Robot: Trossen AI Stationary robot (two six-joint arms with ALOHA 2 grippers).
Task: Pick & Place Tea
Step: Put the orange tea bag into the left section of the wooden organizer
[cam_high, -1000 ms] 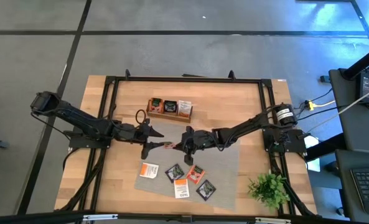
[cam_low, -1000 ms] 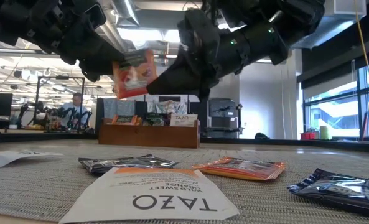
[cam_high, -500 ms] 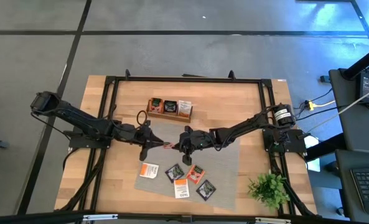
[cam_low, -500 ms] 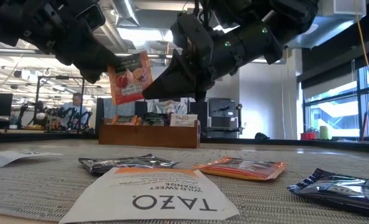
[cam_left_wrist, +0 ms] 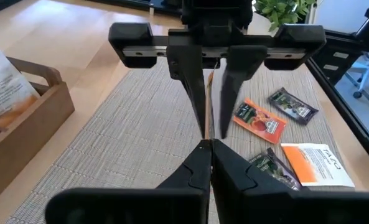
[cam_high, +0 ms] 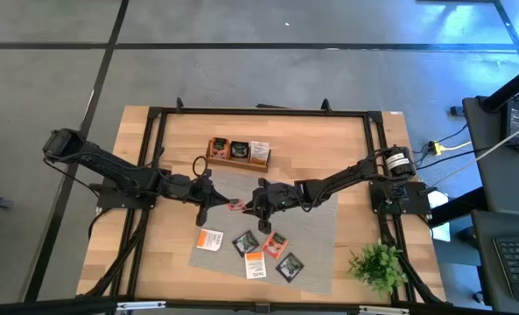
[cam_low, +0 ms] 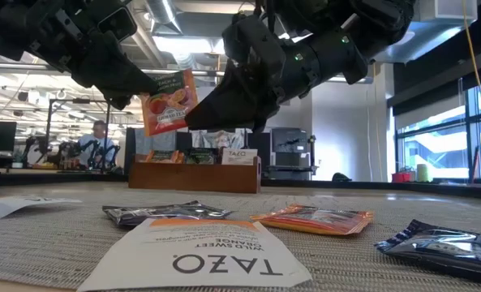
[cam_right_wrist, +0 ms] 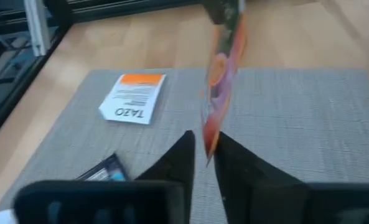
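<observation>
Since a second ago the orange sachet (cam_low: pixel 166 100) has turned a little in the low view, and the two arms have drawn a little closer over the middle of the bench (cam_high: pixel 180 122). The sachet hangs in the air between them, above the grey mat (cam_high: pixel 316 223), well clear of the loose sachets lying nearer the front edge.

The left gripper (cam_high: pixel 213 199) has its fingers clenched on one edge of the sachet; its wrist view shows the two dark fingers (cam_left_wrist: pixel 193 171) pressed together with the thin packet edge-on just ahead of them. The right gripper (cam_high: pixel 257 203) faces it from the other side. Its fingers (cam_right_wrist: pixel 184 155) straddle the opposite edge of the packet with a narrow gap between them, so they look unclenched around it rather than clamped, though contact is hard to judge.

The relation that matters: the sachet stands on edge, its flat faces parallel to the right fingers' inner sides, its lower edge sitting in the slot between them. Both arms are about equally near, since it bridges them. This reads as a hand-over. The wooden tray (cam_high: pixel 238 154), already holding a few sachets, lies toward the back of the bench, a short way beyond both grippers.
</observation>
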